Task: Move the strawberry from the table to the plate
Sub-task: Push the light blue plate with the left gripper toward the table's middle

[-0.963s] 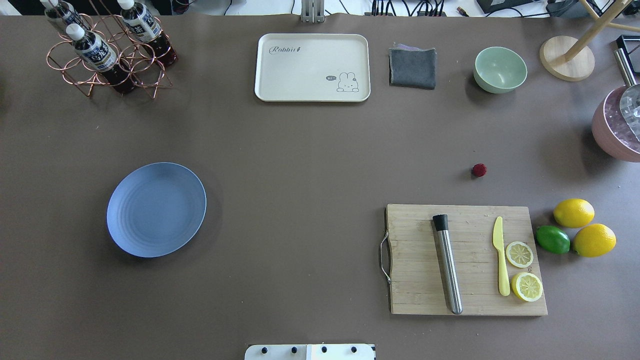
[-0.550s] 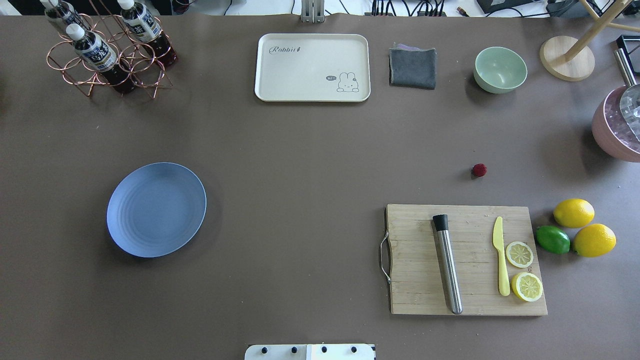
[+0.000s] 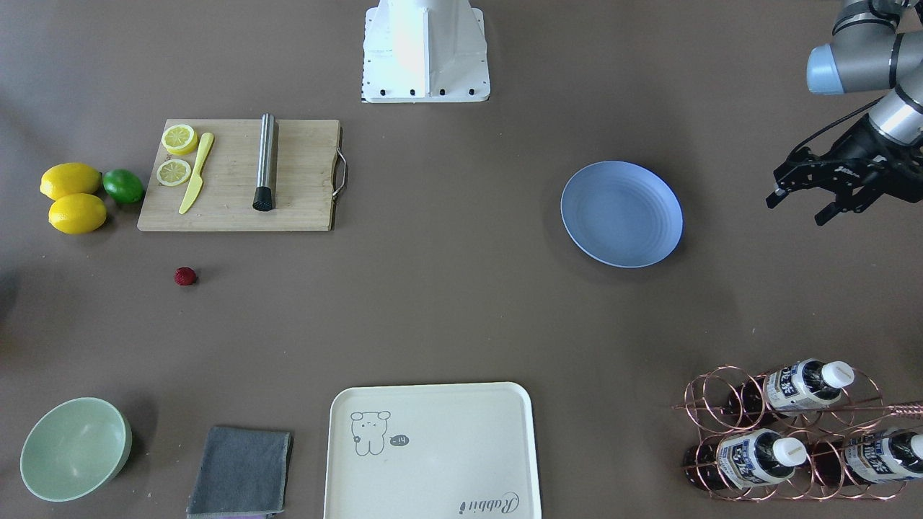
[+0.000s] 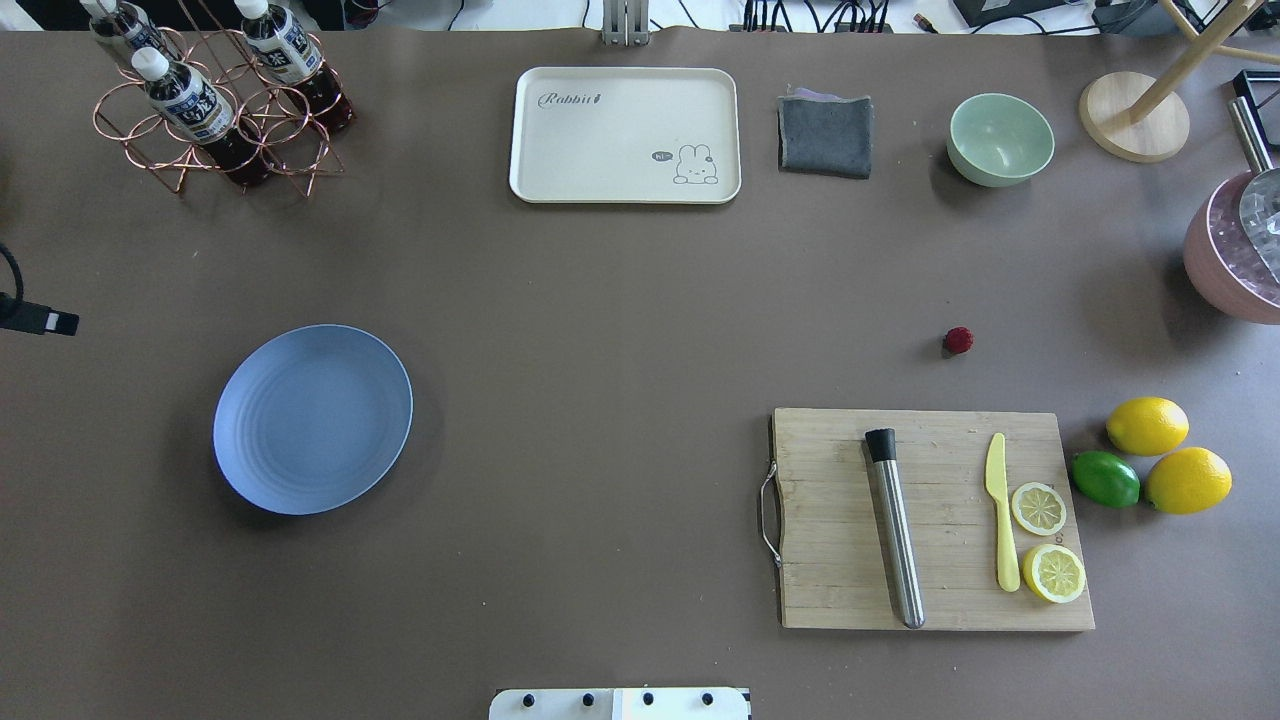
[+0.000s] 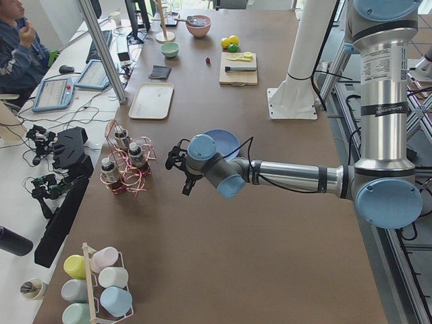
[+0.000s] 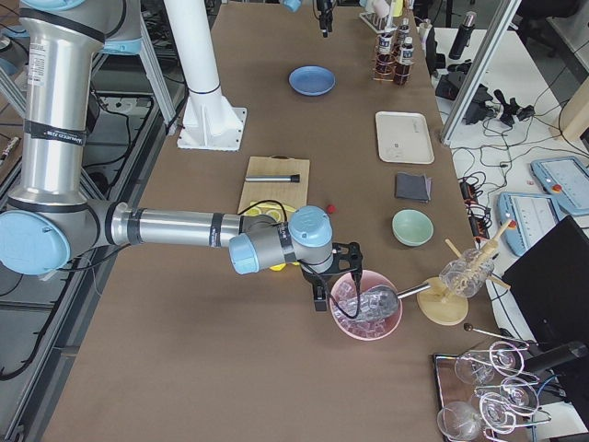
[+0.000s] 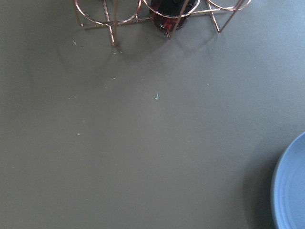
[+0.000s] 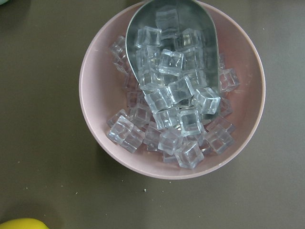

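- I've got the tiny dark-red, roundish, bumpy strawberry (image 4: 958,341) lying alone on the wide matte brown-grey table (image 4: 620,330). It's on the robot's right half, near the far long edge of the wooden cutting board (image 4: 830,520) but not touching it.
- Berry looks whole w/ a pebbled skin and a small shadow beside it. It's much smaller than the two yellow lemons (image 4: 1147,425) at the board's right end.
- The round, shallow light-blue plate (image 4: 312,419) w/ faint concentric rings sits on the left half, well apart from the berry.
- left gripper (image 3: 797,207): black fingers spread wide, gripping nothing. It hovers above the table on the plate's outer side, away from the berry. Its wrist cam looks down on bare table, w/ the plate's rim in one corner and the copper wire bottle rack (image 4: 215,130) at the top.
- right gripper (image 6: 322,293): only the side cam shows it, jaws wide open, holding nothing. It hangs over the pink bowl (image 8: 93,109) of clear ice cubes w/ a metal scoop (image 8: 143,14) in it.
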`<state>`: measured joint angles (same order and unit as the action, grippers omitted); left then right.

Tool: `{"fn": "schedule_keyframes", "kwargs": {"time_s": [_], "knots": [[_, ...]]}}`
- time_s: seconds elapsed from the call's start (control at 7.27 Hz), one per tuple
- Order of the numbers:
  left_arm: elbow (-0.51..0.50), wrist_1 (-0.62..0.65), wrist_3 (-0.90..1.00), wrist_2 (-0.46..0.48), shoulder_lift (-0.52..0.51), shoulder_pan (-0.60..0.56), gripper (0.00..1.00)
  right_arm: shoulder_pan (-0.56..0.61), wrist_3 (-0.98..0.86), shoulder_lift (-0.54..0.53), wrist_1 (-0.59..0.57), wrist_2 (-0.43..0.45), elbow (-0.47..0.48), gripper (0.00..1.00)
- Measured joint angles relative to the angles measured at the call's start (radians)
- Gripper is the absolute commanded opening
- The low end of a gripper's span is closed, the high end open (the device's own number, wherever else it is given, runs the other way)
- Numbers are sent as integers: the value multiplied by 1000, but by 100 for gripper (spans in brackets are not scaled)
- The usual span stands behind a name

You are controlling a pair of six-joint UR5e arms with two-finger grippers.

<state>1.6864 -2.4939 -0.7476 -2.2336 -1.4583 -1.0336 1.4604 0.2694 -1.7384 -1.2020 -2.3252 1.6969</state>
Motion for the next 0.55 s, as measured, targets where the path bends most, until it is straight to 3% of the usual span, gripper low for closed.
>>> {"fn": "schedule_keyframes", "kwargs": {"time_s": [0.41, 0.55], "knots": [[0, -109, -246, 169, -9, 214, 98, -43, 95, -1, 54, 2, 0, 100], [-1, -120, -290, 219, -18, 267, 89, -47, 98, -1, 56, 3, 0, 100]]}}
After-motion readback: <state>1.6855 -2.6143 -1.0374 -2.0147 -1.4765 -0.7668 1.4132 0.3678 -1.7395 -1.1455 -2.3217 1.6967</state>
